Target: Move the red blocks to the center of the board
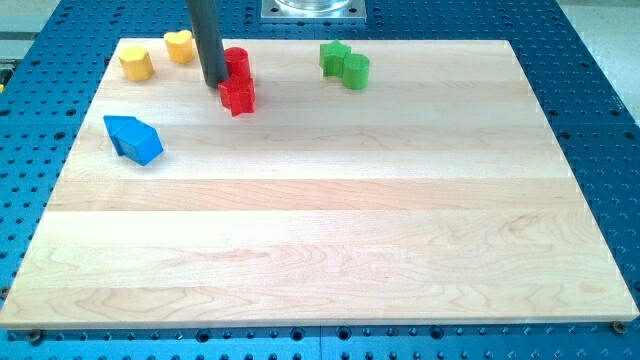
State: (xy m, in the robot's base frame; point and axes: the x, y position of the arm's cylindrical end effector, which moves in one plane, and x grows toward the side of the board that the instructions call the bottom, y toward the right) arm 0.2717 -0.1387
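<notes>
Two red blocks sit touching near the view's top, left of centre: a red cylinder (pixel 237 62) and, just below it, a red star-like block (pixel 238 96). My tip (pixel 215 85) rests on the wooden board (pixel 320 230) right against the left side of the two red blocks, level with the seam between them. The dark rod rises from there out of the view's top.
Two yellow blocks (pixel 136 61) (pixel 179 45) lie at the top left. Two blue blocks (pixel 133 138) touch at the left. Two green blocks (pixel 334 56) (pixel 356 71) touch at the top, right of centre. A blue perforated table surrounds the board.
</notes>
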